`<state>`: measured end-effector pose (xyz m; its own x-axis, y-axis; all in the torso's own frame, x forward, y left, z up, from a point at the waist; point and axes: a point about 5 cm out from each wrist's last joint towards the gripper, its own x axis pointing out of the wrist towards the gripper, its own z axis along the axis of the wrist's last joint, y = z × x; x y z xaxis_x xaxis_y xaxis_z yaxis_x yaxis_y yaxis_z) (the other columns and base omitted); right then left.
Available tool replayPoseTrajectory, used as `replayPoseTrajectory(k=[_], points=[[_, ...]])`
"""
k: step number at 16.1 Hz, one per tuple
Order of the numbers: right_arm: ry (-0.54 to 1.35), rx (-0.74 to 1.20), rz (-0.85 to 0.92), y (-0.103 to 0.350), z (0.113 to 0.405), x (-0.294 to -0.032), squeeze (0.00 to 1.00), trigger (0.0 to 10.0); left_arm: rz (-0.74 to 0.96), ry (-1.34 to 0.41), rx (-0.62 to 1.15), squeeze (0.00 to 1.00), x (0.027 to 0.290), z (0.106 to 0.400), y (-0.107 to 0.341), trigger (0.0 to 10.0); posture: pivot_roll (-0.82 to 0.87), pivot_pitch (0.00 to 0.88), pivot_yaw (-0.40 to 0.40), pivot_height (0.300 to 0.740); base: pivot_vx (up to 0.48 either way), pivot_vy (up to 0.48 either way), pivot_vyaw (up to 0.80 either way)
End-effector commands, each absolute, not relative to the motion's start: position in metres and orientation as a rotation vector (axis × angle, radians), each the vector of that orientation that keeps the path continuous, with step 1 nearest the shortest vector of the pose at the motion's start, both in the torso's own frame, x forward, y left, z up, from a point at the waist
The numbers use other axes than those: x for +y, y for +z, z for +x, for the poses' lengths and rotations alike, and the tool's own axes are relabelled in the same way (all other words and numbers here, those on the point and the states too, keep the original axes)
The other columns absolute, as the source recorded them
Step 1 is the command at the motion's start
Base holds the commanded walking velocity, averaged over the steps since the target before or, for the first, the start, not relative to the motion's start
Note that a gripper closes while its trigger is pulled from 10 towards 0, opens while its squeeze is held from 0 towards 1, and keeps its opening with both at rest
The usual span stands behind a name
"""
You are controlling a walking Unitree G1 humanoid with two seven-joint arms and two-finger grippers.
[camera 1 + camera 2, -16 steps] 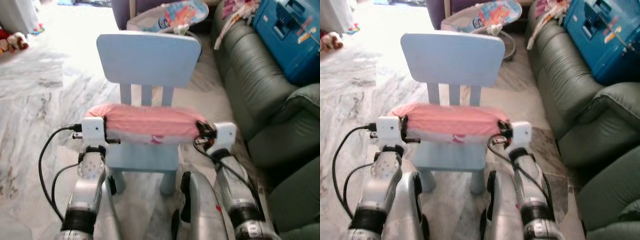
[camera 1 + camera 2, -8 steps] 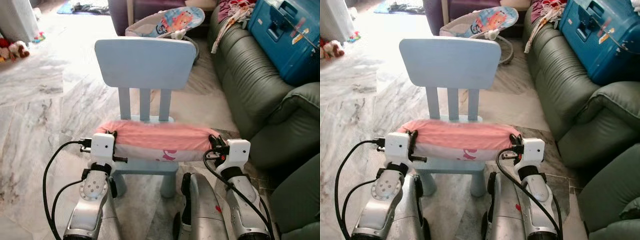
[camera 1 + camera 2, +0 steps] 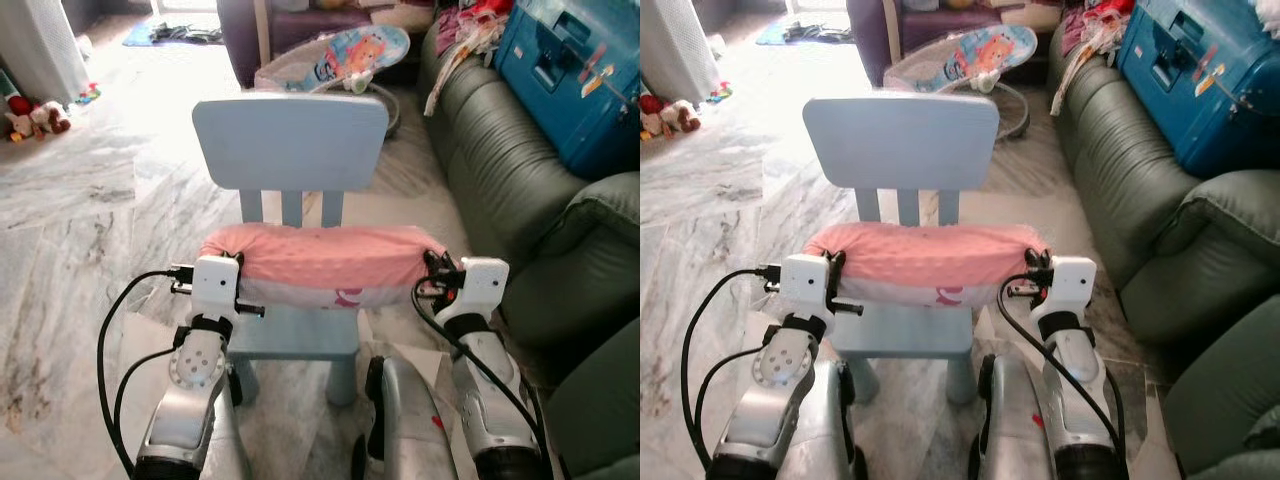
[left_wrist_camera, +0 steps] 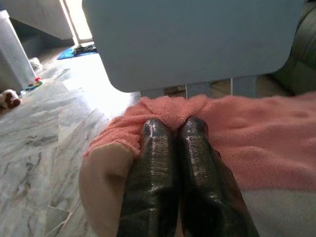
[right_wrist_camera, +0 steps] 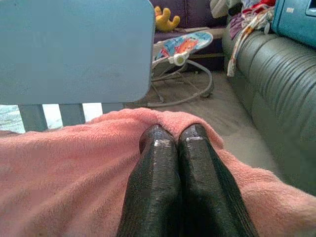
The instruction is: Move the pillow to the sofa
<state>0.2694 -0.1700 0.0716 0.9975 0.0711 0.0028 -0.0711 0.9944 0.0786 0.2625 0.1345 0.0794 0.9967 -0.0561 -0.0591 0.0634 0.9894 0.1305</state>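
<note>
Pink pillow [image 3: 330,260] between both grippers, above chair [image 3: 290,140].

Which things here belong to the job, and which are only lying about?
For the job: pillow, left gripper, right gripper, both shut on the pillow, sofa.
Lying about: chair, baby bouncer, blue case, soft toy.

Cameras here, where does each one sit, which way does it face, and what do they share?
Head views: look forward and down at the blue chair, both silver arms, left gripper and right gripper at the pillow's ends.
Left wrist view: along shut fingers pinching pillow, chair back behind.
Right wrist view: same, sofa beside.
Shared: pillow, chair.
</note>
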Motion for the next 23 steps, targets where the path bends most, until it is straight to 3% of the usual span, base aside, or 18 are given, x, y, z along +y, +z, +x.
replayPoseTrajectory(k=[1,8,12,15,22,23], points=[[0.072,-0.023,0.070,0.079,0.271,-0.170,0.00,10.0,0.131,-0.034,0.045,0.00,0.136,0.264,0.083,10.0,0.04,0.000,-0.017,0.623,0.000,0.000,0.00],[0.092,-0.030,0.064,0.085,0.280,-0.169,0.00,10.0,0.119,-0.028,0.041,0.00,0.128,0.272,0.084,10.0,0.03,0.000,-0.020,0.699,0.000,0.000,0.00],[0.117,-0.068,0.028,0.093,0.286,-0.165,0.00,10.0,0.114,-0.069,0.028,0.00,0.121,0.282,0.087,10.0,0.02,0.000,-0.017,0.704,0.000,0.000,0.00],[0.111,-0.094,0.029,0.103,0.297,-0.164,0.00,10.0,0.107,-0.084,0.017,0.00,0.116,0.287,0.091,10.0,0.02,0.000,-0.016,0.740,0.000,0.000,0.00],[0.083,-0.120,0.032,0.107,0.293,-0.167,0.00,10.0,0.030,-0.065,0.081,0.00,0.120,0.285,0.084,10.0,0.02,0.000,-0.025,0.740,0.000,0.000,0.00],[0.059,-0.112,0.040,0.104,0.292,-0.168,0.00,10.0,0.062,-0.070,0.024,0.00,0.122,0.285,0.089,10.0,0.02,0.000,-0.017,0.740,0.000,0.000,0.00]])
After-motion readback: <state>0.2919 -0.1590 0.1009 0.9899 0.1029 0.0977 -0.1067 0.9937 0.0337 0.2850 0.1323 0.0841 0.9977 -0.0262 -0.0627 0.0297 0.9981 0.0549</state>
